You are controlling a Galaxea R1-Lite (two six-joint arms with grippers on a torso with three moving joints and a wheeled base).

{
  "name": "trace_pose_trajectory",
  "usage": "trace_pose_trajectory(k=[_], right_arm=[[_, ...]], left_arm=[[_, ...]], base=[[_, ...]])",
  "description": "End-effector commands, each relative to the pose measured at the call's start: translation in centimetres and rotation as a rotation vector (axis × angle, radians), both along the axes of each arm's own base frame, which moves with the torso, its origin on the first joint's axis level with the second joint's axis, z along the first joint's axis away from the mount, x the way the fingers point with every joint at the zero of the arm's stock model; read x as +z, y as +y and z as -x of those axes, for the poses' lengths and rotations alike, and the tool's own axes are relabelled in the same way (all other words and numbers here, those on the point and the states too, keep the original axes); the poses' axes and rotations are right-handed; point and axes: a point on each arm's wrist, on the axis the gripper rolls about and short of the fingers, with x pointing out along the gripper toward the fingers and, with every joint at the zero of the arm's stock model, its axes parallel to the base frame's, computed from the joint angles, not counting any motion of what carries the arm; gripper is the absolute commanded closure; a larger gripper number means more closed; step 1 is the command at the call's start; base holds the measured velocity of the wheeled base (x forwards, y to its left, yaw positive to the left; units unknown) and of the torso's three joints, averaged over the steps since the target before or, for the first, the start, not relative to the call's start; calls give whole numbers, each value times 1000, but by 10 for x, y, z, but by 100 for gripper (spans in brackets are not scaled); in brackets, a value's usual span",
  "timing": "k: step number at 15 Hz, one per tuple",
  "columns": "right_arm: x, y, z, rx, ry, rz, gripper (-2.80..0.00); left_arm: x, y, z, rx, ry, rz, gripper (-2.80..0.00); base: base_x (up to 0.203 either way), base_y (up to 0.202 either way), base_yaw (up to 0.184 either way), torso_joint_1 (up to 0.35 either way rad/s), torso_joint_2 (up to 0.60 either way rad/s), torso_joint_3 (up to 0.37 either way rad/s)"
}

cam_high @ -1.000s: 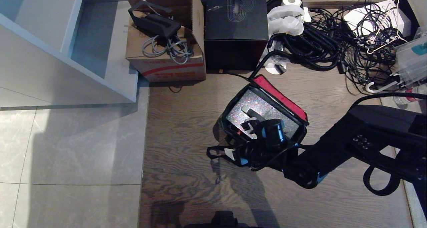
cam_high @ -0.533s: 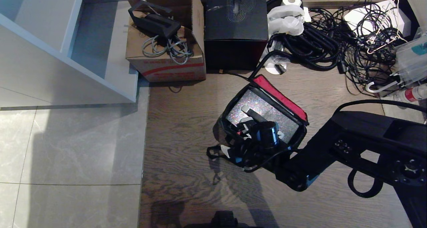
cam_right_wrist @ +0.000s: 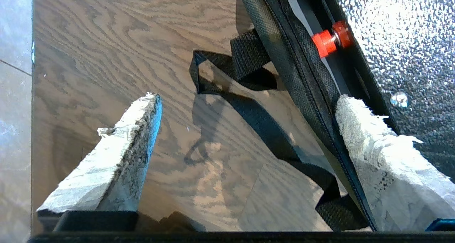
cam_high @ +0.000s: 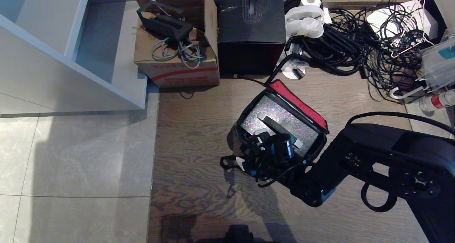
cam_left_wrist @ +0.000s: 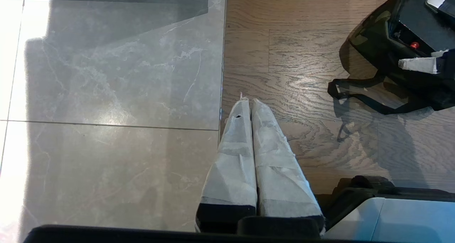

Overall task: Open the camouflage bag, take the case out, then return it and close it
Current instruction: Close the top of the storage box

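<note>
Head view: right hand [cam_high: 254, 148], fingers spread wide and empty, at near edge of camouflage bag [cam_high: 318, 123]; case [cam_high: 277, 120] seated inside. Risk: snagging loose strap [cam_right_wrist: 249, 104], dragging bag.

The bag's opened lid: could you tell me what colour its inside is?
Red, on the lid of the camouflage bag; clearest in the head view.

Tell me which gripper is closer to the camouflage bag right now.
Right. The right gripper is open at the camouflage bag, straddling its near wall beside the case. The left gripper is shut, over bare floor well off to the bag's side.
</note>
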Motion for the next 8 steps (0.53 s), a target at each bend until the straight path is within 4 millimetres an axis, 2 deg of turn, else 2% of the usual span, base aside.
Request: trace_pose_trajectory(k=[1,5,8], right_arm=[[-4,2,-1,2,-10,-4,-280],[-4,3,-6,-29,-42,2,-280],[-14,3,-6,-65,-43,58,-280]], left_arm=[[0,0,0,0,0,0,0],[0,0,0,0,0,0,0],[0,0,0,0,0,0,0]], base=[[0,0,0,0,0,0],[0,0,0,0,0,0],[0,0,0,0,0,0]])
